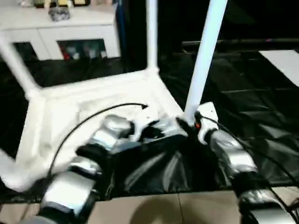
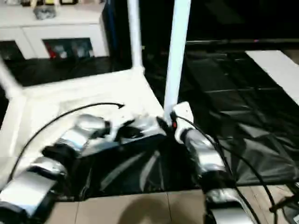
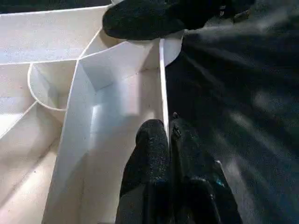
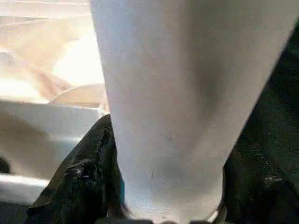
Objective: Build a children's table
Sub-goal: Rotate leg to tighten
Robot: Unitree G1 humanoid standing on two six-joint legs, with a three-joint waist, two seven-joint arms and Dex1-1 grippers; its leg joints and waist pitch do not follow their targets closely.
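While my closed left gripper (image 3: pixel 169 140) pins the tabletop (image 1: pixel 88 105) rim, right gripper (image 4: pixel 168 196) clamps the leg (image 1: pixel 204 60) at 2 o'clock for seating.

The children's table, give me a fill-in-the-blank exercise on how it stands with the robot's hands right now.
1. The tabletop lies with its ribbed underside facing ____.
2. The right hand has its fingers on either side of a white ____.
3. The left hand is ____, its fingers pressed together at the tabletop's edge wall.
4. The far-corner leg stands ____ in its socket.

Missing words: up; leg; shut; upright
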